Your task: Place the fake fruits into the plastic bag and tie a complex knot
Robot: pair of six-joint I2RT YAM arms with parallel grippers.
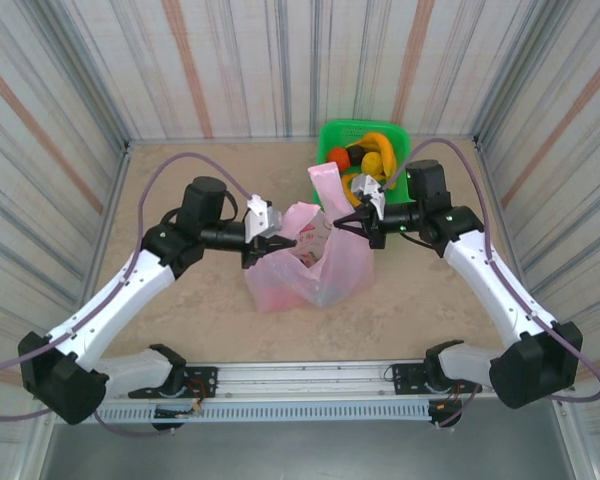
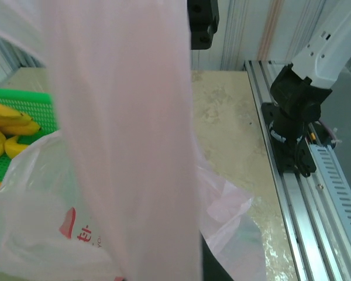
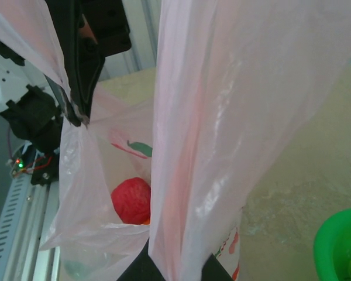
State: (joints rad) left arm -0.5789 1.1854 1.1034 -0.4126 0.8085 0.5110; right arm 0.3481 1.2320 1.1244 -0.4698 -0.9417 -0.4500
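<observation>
Soft, even light from above gives only weak shadows on the counter (image 1: 180, 300), while the plastic bag (image 2: 123, 146) film just in front of the left tool (image 1: 268, 244) and the right tool (image 1: 343, 224) is out of focus, with pale glare.

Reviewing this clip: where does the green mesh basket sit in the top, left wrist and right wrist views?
Top external: green mesh basket at the table's far edge, right of centre.
Left wrist: at the left edge, mid-height, with bananas in it.
Right wrist: bottom right corner, a curved piece of rim.
Shared landmark: the pink plastic bag, seen in all three views.
</observation>
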